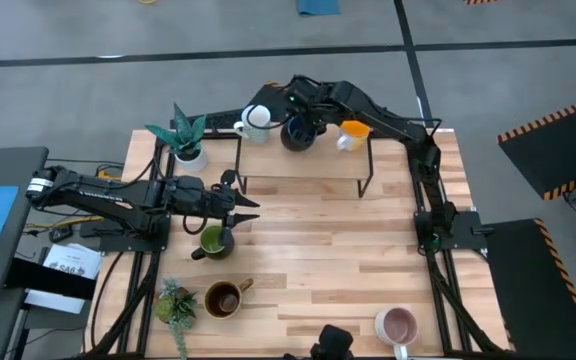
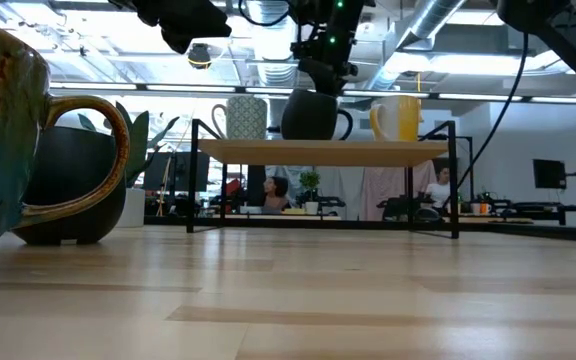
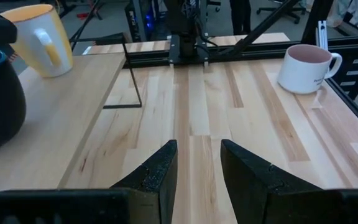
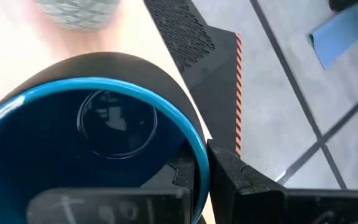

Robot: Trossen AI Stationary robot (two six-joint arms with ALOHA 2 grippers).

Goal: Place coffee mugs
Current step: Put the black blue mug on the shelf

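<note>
A dark blue mug [image 1: 298, 133] is on the raised wooden shelf [image 1: 308, 160] at the table's far side, between a white mug [image 1: 256, 118] and an orange mug [image 1: 351, 133]. My right gripper [image 1: 303, 112] is shut on its rim from above. My left gripper [image 1: 240, 205] hangs open with nothing between its fingers, above the table's left middle and just beyond an olive green mug [image 1: 213, 240] that stands on the table. A brown mug [image 1: 225, 298] and a pink mug [image 1: 398, 325] stand near the front edge. My right gripper holds the dark blue mug by its rim [image 4: 197, 149], one finger [image 4: 235, 177] outside the wall and the other inside the cup. The fingers slant down from above, from the table's right. The mug is upright, its base [image 2: 313, 135] at the shelf top.
Two small potted plants stand on the left, one at the back [image 1: 186, 138] and one at the front [image 1: 176, 303]. The shelf's black wire legs [image 1: 368, 185] reach the table. Bare wood lies between the shelf and the front mugs.
</note>
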